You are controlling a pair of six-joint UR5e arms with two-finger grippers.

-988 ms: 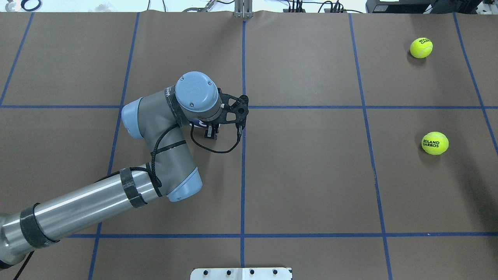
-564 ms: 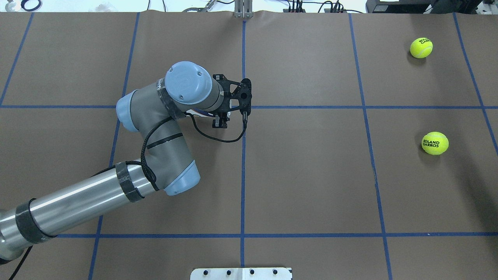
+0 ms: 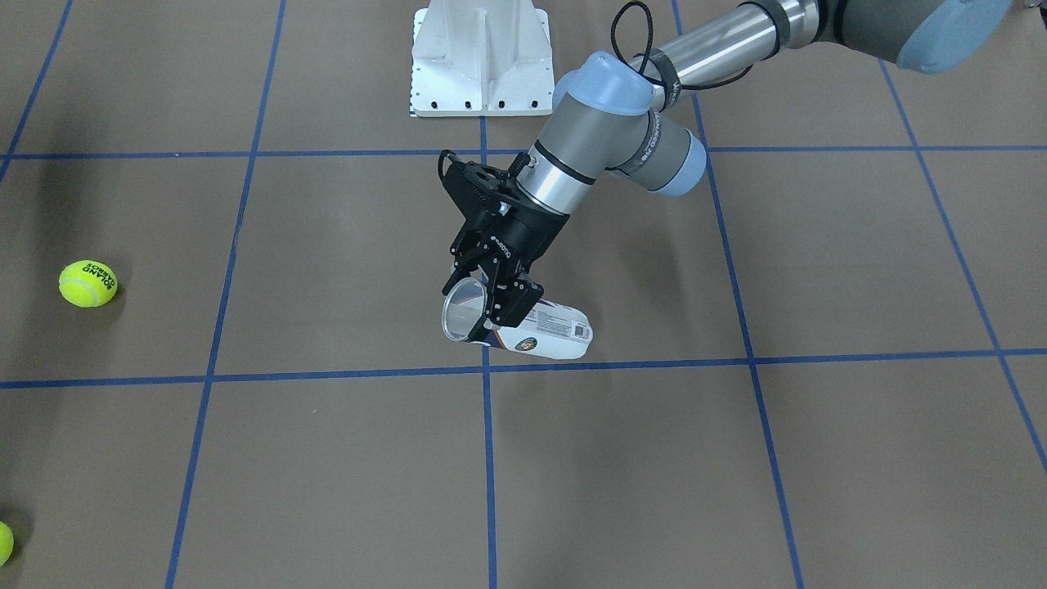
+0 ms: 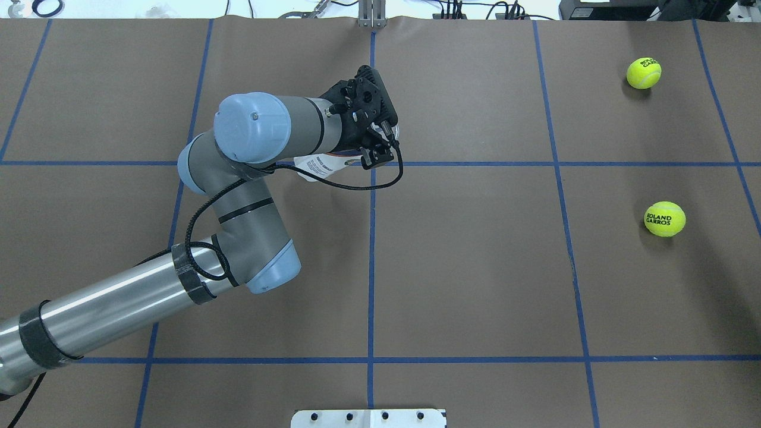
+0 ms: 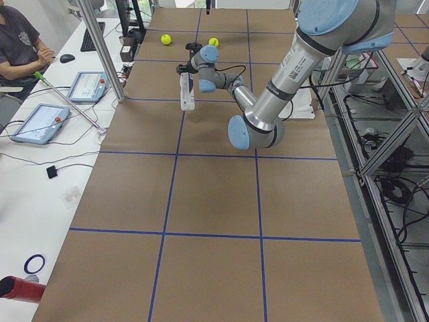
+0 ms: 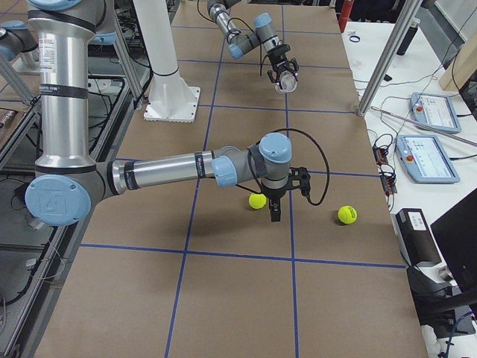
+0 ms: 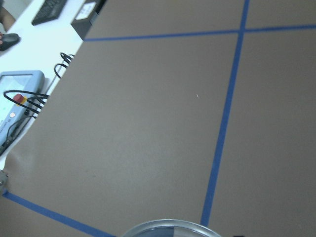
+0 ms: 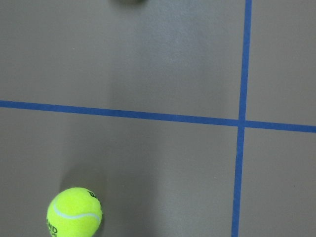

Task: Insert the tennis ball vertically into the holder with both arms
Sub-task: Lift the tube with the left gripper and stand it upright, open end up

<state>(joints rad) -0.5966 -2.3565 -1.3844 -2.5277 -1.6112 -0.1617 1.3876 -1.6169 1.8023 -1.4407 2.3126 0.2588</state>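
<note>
While clamped by the left tool (image 3: 496,307) just behind its metal rim, slanted near level by a blue tape crossing (image 3: 486,366) on the table (image 3: 245,458): the holder (image 3: 550,331), open mouth toward the right tool's side. Right tool (image 6: 273,212) pointing straight down just beside a yellow tennis ball (image 6: 257,200); cannot tell whether apart or together.

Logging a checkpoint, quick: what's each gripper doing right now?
Left gripper: shut on the tennis-ball can, near its open rim.
Right gripper: cannot tell, seen only from the side.
</note>
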